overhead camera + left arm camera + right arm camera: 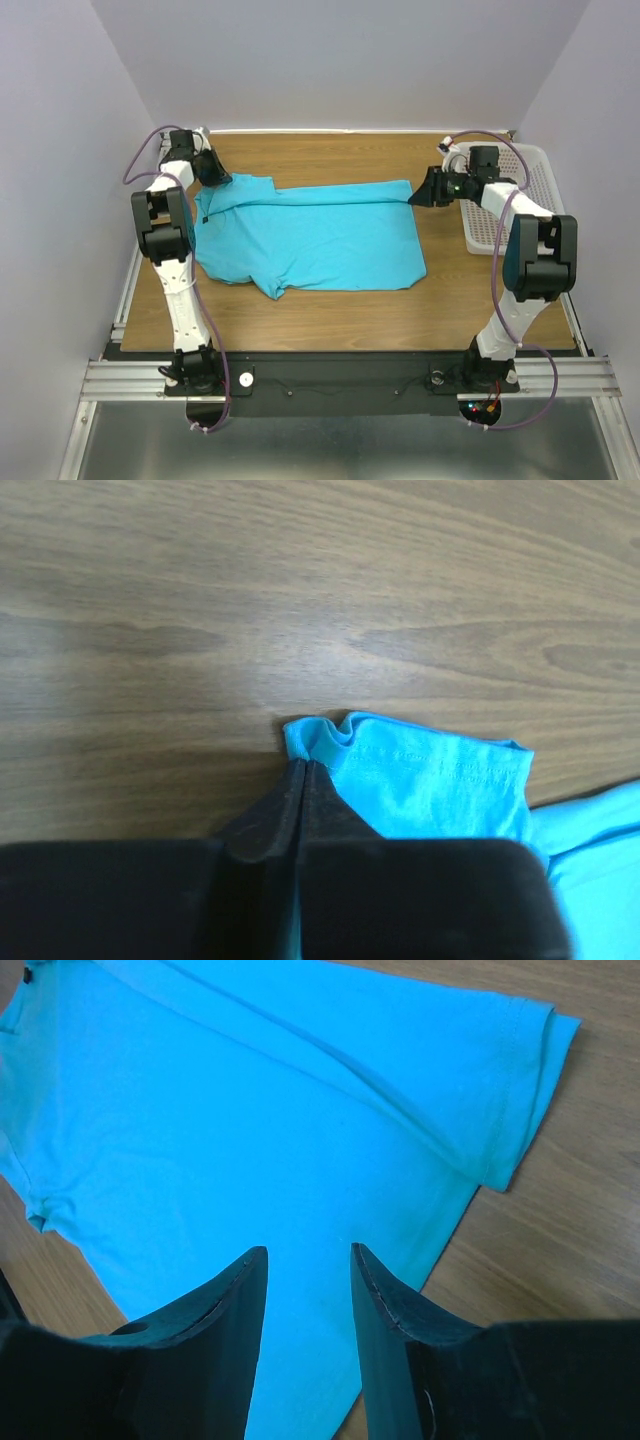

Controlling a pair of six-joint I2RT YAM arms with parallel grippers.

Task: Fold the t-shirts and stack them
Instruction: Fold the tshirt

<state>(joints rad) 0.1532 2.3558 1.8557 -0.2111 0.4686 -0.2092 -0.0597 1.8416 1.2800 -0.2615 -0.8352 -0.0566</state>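
One wood-grain table [330,150] carries one plain turquoise-blue cloth t-shirt [320,240] lying mid-table, long axis left-right, neck leftward, beside one white plastic mesh basket [540,190]; the left end effector [303,765] is clamped on the shirt's far-left edge, the right end effector [308,1255] stands apart-jawed over its far-right corner, and its one small dark neck label [27,972] is unreadable.

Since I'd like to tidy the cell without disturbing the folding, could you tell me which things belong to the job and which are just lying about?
Part of the job:
- t-shirt, lying on the table
- left gripper, shut on the shirt's edge
- right gripper, open over the cloth

Just lying about:
- white mesh basket, at the table's right side
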